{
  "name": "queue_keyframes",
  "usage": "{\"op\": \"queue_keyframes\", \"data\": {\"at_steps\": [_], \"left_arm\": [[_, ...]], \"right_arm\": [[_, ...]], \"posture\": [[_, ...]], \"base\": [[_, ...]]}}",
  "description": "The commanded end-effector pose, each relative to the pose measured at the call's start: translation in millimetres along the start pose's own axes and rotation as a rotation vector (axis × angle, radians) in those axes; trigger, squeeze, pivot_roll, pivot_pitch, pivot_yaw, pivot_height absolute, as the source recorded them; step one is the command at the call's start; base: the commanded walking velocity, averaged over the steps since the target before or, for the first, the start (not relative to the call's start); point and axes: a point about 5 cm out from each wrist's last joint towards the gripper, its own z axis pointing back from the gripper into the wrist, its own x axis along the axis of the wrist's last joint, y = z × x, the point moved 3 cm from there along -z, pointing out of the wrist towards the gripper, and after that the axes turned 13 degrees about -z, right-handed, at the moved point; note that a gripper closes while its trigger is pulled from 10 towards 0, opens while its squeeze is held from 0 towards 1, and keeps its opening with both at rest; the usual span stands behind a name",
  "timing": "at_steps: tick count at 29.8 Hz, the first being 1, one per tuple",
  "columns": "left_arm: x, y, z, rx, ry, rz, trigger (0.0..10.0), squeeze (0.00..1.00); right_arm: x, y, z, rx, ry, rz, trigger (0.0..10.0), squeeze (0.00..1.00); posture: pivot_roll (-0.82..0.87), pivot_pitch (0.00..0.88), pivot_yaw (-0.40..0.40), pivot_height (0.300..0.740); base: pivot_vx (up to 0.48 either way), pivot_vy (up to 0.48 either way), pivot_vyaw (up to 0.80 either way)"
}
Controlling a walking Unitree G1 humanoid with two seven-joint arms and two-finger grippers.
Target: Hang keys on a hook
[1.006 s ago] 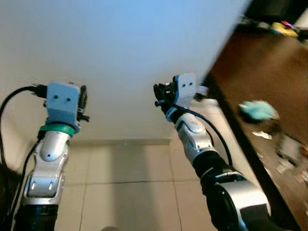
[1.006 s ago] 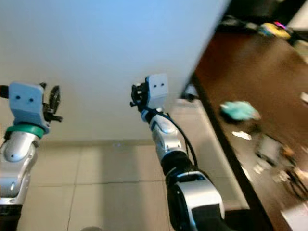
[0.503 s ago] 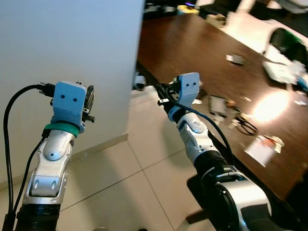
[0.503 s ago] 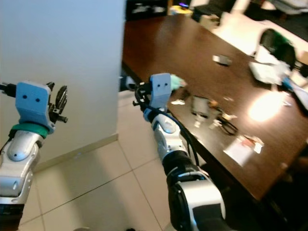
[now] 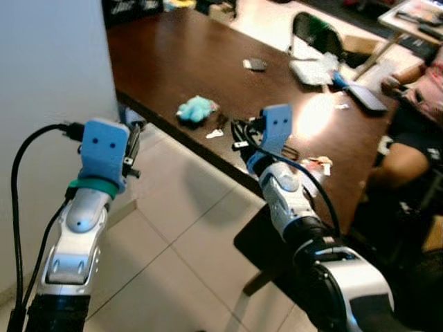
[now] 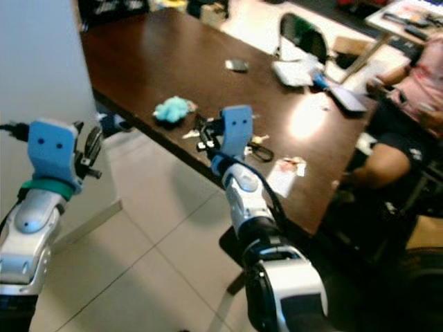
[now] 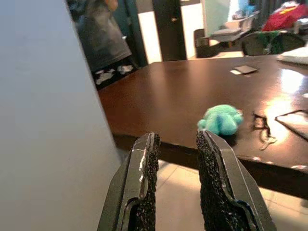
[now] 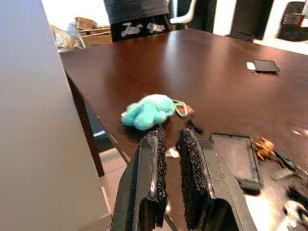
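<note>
A turquoise plush keychain (image 5: pixel 196 108) with a small ring (image 8: pixel 182 108) lies on the dark brown table (image 5: pixel 173 55) near its front edge, and a small key (image 7: pixel 263 139) lies close by. My left gripper (image 7: pixel 175 159) is raised in front of the white wall's corner, short of the table, open by a narrow gap with nothing in it. My right gripper (image 8: pixel 168 144) hovers at the table's edge, pointing toward the plush, its fingers almost touching and empty. Both arms are bent upward, seen in the left eye view with the right gripper (image 5: pixel 239 135) just right of the plush.
A white wall (image 5: pixel 41 69) stands at the left. On the table lie a black case (image 8: pixel 236 154), a phone (image 5: pixel 255 64) and papers (image 5: pixel 315 69). A person (image 5: pixel 415 90) sits at the right, another person (image 8: pixel 134 14) stands at the far end. Tiled floor (image 5: pixel 180 235) lies below.
The camera has swung right, from the blank wall to the table with the plush keychain and a seated person. Both arms keep the same raised pose.
</note>
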Motion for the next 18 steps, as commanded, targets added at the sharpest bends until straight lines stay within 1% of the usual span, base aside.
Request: {"op": "queue_keyframes", "data": {"at_steps": [1,7,16,18], "left_arm": [[-5,-2.9,1.6,-0.007,0.026,0.023,10.0,0.0],[-7,0.1,1.2,0.006,0.038,0.034,10.0,0.0],[-12,-1.1,2.1,0.002,0.064,0.025,10.0,0.0],[-19,9.8,7.7,0.024,0.088,0.02,10.0,0.0]], "right_arm": [[-3,-3.7,2.4,-0.01,0.011,-0.003,10.0,0.0],[-2,-2.5,1.8,-0.007,0.007,-0.006,10.0,0.0],[-1,0.5,0.7,0.004,-0.001,0.001,10.0,0.0],[0,6.4,-1.8,0.025,-0.001,0.02,10.0,0.0]], "posture": [[0.38,0.0,-0.035,0.74],[0.38,0.0,-0.033,0.74],[0.38,0.0,-0.031,0.74],[0.38,0.0,-0.036,0.74]], "base": [[0.0,0.0,-0.8],[0.0,0.0,-0.8],[0.0,0.0,-0.8],[0.0,0.0,-0.8]]}}
